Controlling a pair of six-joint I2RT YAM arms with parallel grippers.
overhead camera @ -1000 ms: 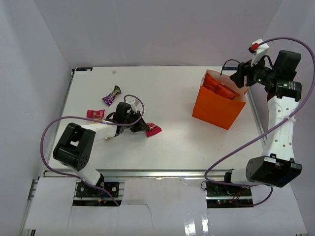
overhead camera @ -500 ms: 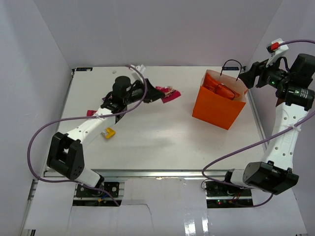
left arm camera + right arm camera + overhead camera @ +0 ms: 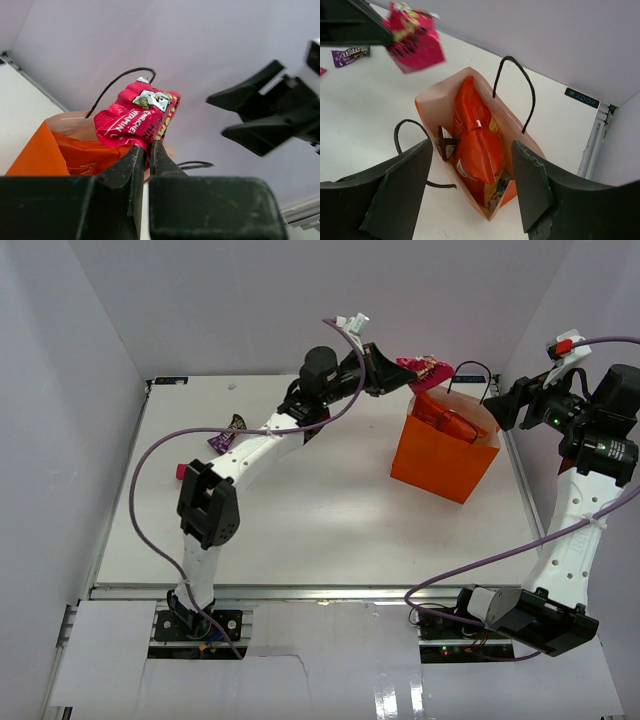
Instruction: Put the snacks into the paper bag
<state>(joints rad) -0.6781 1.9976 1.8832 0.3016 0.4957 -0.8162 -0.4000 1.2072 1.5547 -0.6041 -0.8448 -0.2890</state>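
The orange paper bag [image 3: 445,455] stands upright at the table's back right. It holds the red-orange chip bag [image 3: 477,150] and a small dark brown wrapped sweet [image 3: 445,142]. My left gripper [image 3: 400,375] is shut on the magenta-pink packet [image 3: 421,368] and holds it in the air just above the bag's back left rim. The packet also shows in the left wrist view [image 3: 137,117] and the right wrist view [image 3: 415,42]. My right gripper [image 3: 505,405] is open and empty, raised to the right of the bag, with its jaws spread wide beside the bag's right rim.
A purple candy bar [image 3: 228,435] lies at the table's back left. A small pink sweet [image 3: 181,471] lies near the left edge. The bag's thin black handles [image 3: 515,92] stick up at both rims. Purple cables hang from both arms.
My left arm has carried the magenta-pink packet from the table's left, up and to the right, until it is over the bag. My right gripper has drawn back slightly to the right.
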